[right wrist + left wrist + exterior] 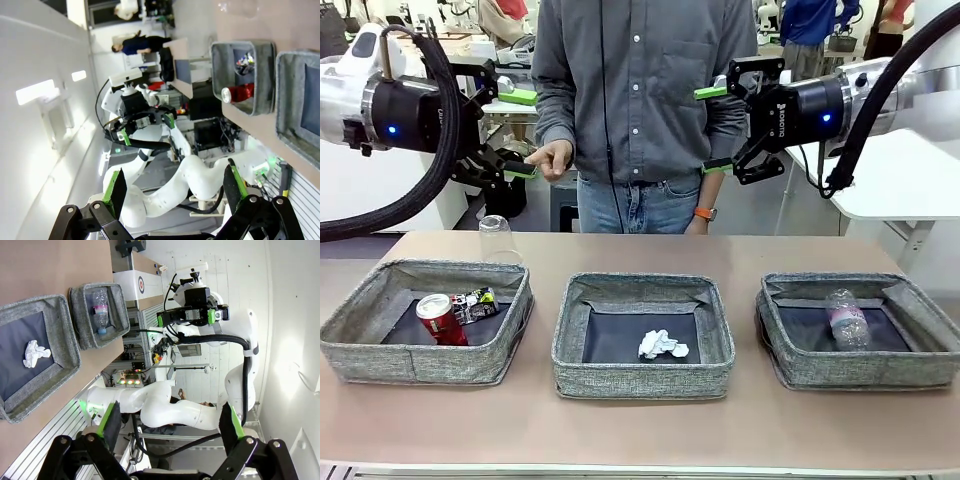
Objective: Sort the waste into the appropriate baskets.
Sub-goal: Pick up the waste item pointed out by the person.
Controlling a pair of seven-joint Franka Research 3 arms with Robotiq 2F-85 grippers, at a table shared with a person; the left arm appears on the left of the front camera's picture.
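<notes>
While both the left gripper (pixel 518 133) and right gripper (pixel 714 128) hang open and empty, the plastic cup (pixel 495 238) stands on the table (pixel 640 425) at eleven o'clock, apparently upside down; grasp it gently and carry it to the bottle's (pixel 846 318) basket (pixel 785 350).

Rough grey woven-cloth baskets (pixel 642 378), glossy metal red can (pixel 441 319), crumpled paper (pixel 661 346)

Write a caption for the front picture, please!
Three baskets hold sorted waste while a clear cup waits on the table.
</notes>
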